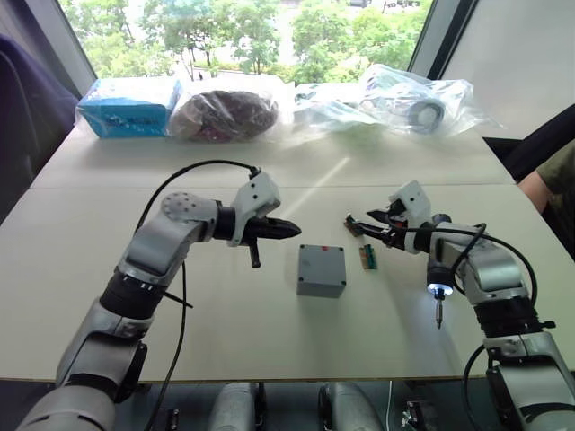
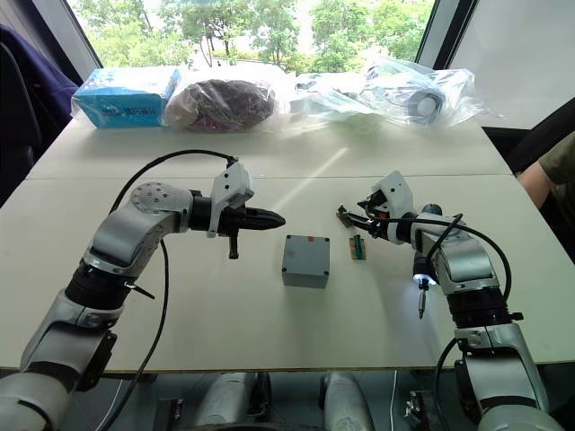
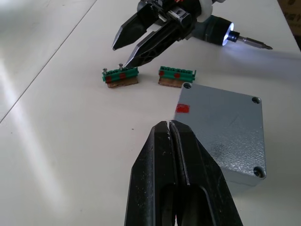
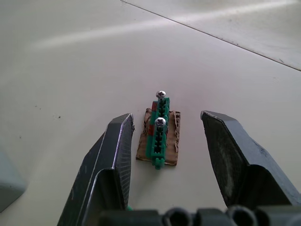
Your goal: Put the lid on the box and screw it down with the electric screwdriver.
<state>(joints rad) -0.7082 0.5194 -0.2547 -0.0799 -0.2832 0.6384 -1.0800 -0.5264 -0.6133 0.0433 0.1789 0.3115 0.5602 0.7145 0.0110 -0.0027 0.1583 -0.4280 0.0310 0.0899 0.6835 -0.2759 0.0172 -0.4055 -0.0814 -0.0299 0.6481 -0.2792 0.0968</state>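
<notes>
So the lid (image 3: 225,125) already sits on the box (image 1: 321,271), mid-table, screw holes empty from what shows. Right gripper (image 4: 164,141) hovers with jaws spread over a green screw holder (image 4: 158,136) just right of the box, two screws (image 4: 160,122) standing in it. The electric screwdriver (image 1: 437,292), lit, hangs off that same arm. Left gripper (image 1: 286,230) hangs left of the box, fingers pressed together. Looks like the screw-fetching step; next likely means pinching one screw and carrying it to a corner hole.
</notes>
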